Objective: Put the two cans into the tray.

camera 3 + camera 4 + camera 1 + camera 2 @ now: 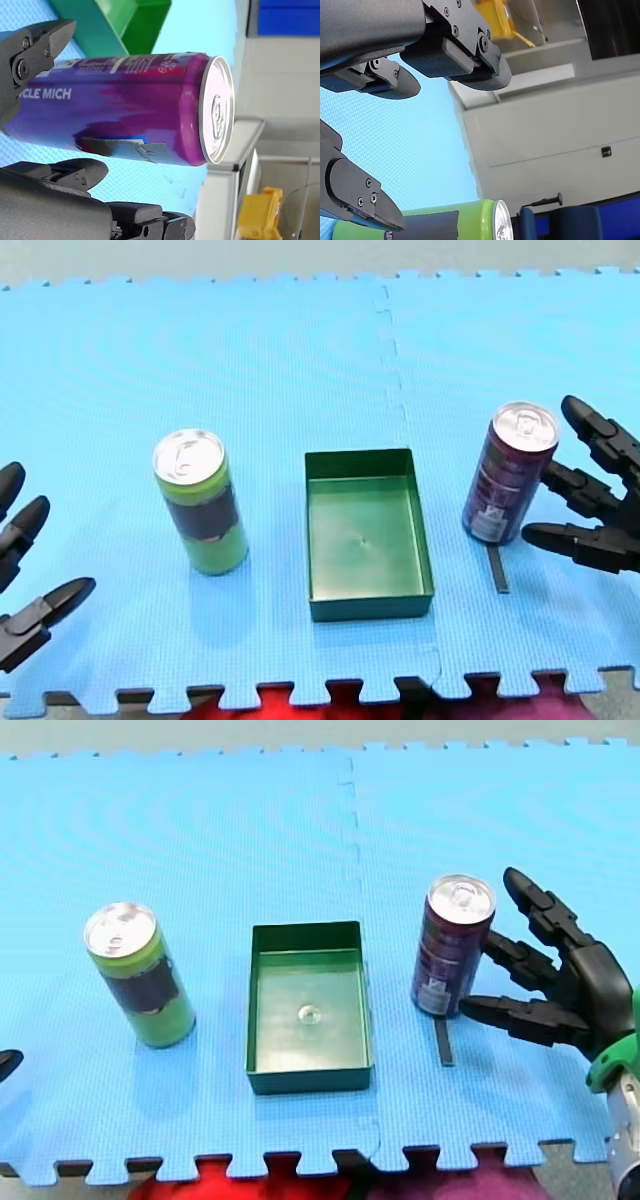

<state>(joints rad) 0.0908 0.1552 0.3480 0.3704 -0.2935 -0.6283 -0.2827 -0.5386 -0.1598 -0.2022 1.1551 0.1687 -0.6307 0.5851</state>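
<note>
1. Green tray [370, 608] sits mid-front on the blue foam mat [250, 360].
2. Green can [205, 510] stands upright on the mat, left of the tray and apart from it.
3. Purple can [505, 480] stands upright on the mat, right of the tray.
4. Right hand [575, 990] is just beside the purple can, fingers uncurled and not clasping it. Contact cannot be told.
5. Left hand [25, 580] is at the mat's left edge, well apart from the green can, fingers uncurled and holding nothing.

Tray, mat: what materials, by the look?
Tray: probably moulded plastic, glossy green; thin walls, with a sheen on its floor. Mat: looks like foam, matte blue, finely textured, with jigsaw-toothed interlocking edges.
</note>
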